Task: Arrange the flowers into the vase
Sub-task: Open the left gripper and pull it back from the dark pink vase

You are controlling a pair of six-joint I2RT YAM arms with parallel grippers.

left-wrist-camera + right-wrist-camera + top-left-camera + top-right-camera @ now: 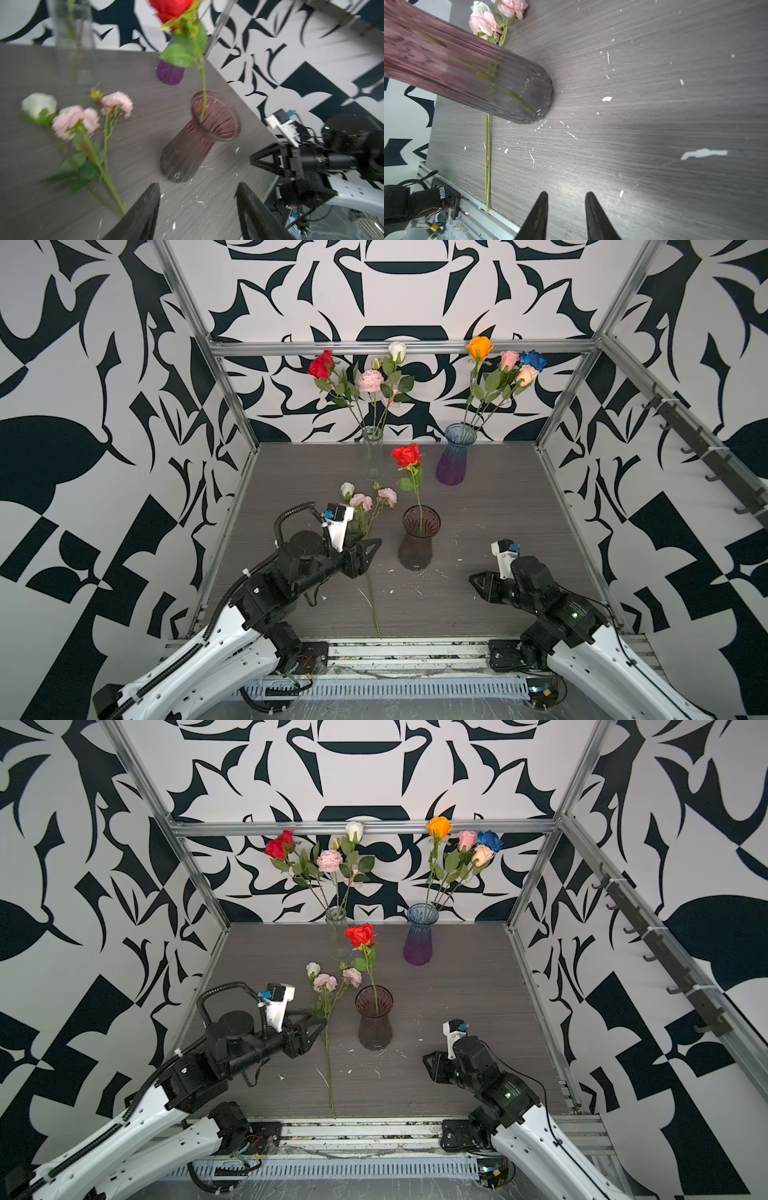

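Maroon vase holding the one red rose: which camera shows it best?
Both top views: the maroon vase stands whole and sharp, rim to base, with its red rose. In the left wrist view the vase is whole but blurred, the bloom cropped. The right wrist view shows only its blurred lower body and base.
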